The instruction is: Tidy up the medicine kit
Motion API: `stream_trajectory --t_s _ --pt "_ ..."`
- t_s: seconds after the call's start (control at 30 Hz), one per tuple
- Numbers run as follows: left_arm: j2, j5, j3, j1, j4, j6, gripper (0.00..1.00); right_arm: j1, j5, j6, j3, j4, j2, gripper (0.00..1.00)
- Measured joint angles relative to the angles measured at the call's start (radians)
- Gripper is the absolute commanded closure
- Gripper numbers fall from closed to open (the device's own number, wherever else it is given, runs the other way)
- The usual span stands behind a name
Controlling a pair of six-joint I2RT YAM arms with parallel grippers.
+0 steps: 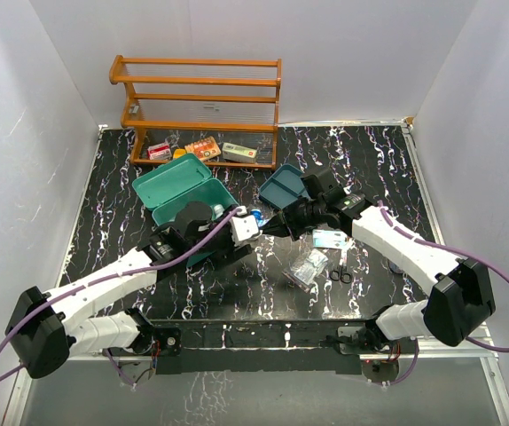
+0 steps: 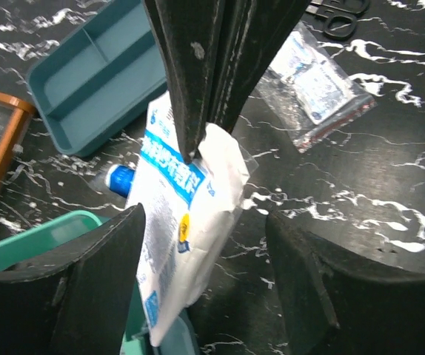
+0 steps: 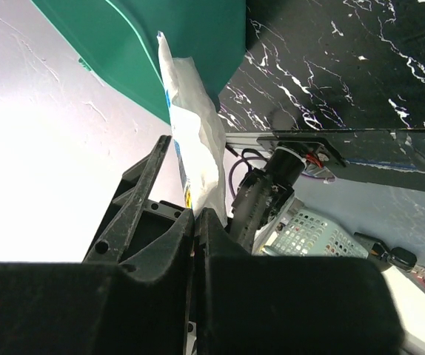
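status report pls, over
right gripper shut on white-and-blue pouch. left gripper open, fingers either side of it. medicine kit lid up, left arm over its near part.

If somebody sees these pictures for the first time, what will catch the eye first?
First, in the middle of the table, the right gripper is shut on a white pouch with blue print, which hangs between the open fingers of the left gripper. Next comes the teal-green medicine kit just left of them, then the orange wooden rack at the far wall.
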Motion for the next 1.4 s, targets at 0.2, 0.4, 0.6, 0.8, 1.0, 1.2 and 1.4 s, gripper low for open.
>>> stream_trajectory --t_s 0.2,0.4,0.6,0.8,1.0,1.2,1.4 --pt "0.002 -0.029 -0.025 -0.006 0.072 0.025 0.62 -0.002 -0.017 0.017 0.0 0.0 0.0 1.0" --pt "0.003 -0.025 -0.043 -0.006 0.11 0.001 0.79 -0.002 -0.022 0.027 0.0 0.0 0.0 0.71" --pt "-0.002 -0.028 -0.047 -0.006 0.112 -0.047 0.81 -0.005 -0.005 -0.003 0.001 0.004 -0.016 0.5" --pt "-0.01 -0.08 -0.046 -0.006 0.103 -0.172 0.82 -0.027 0.069 -0.088 0.057 0.005 -0.039 0.41" --pt "-0.074 -0.218 -0.015 -0.006 0.041 -0.369 0.79 -0.035 0.196 -0.219 0.147 0.018 -0.09 0.41" --pt "-0.078 -0.396 0.184 0.011 -0.133 -0.596 0.79 -0.035 0.29 -0.306 0.172 0.025 -0.127 0.44" --pt "-0.066 -0.536 0.309 0.083 -0.309 -0.821 0.8 -0.035 0.306 -0.351 0.172 0.023 -0.092 0.47"
